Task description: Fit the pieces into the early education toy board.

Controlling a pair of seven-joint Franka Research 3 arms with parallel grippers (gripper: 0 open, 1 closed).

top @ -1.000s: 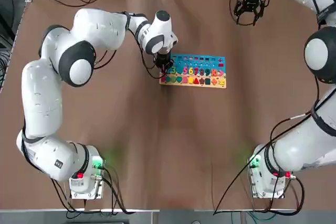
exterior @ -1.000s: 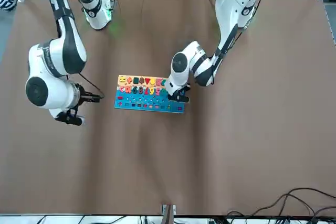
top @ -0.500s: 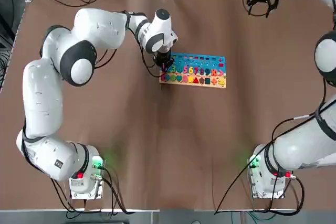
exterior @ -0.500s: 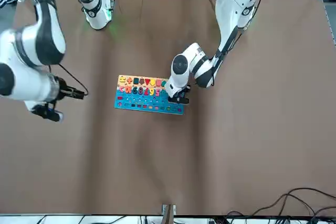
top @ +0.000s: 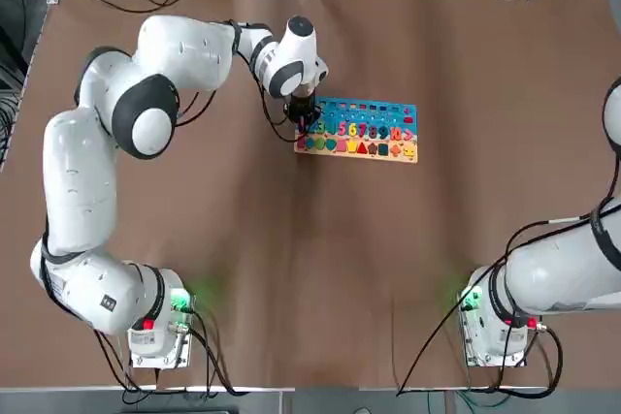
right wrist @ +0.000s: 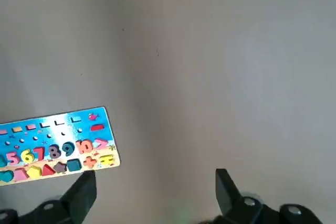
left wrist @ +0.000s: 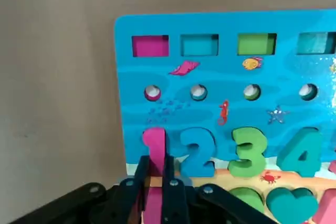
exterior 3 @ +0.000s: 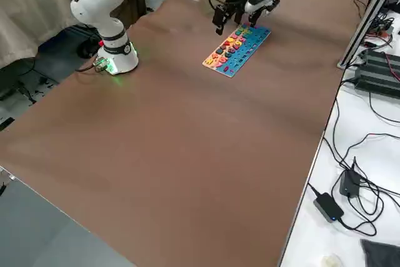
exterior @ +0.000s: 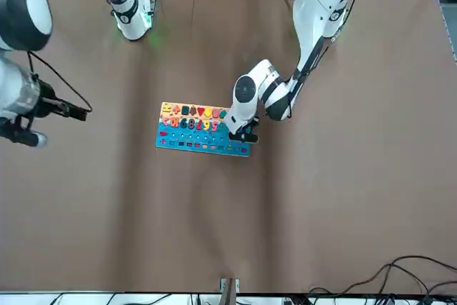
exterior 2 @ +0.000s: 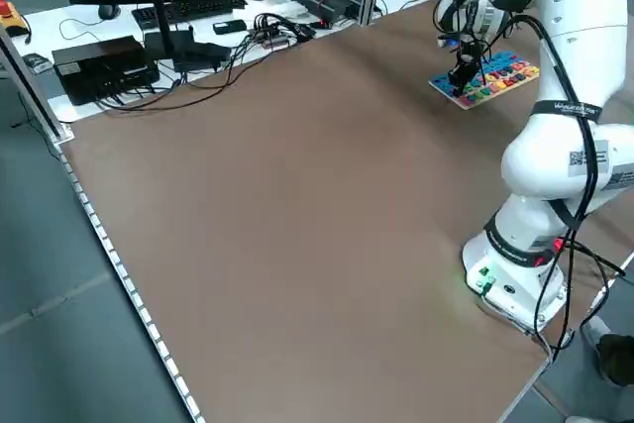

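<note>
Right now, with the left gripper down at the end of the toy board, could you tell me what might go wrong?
The left gripper is shut on the pink 1 at the toy board edge; opening before the piece sits flat could leave it tilted. Lifting with it pinched may drag the light board. The right gripper, open, is far off and cannot steady it.

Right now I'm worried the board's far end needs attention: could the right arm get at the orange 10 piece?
Probably yes: the orange 10 piece sits exposed; the left gripper, shut on the pink 1, occupies the opposite end. The open right gripper is far off, though.
</note>
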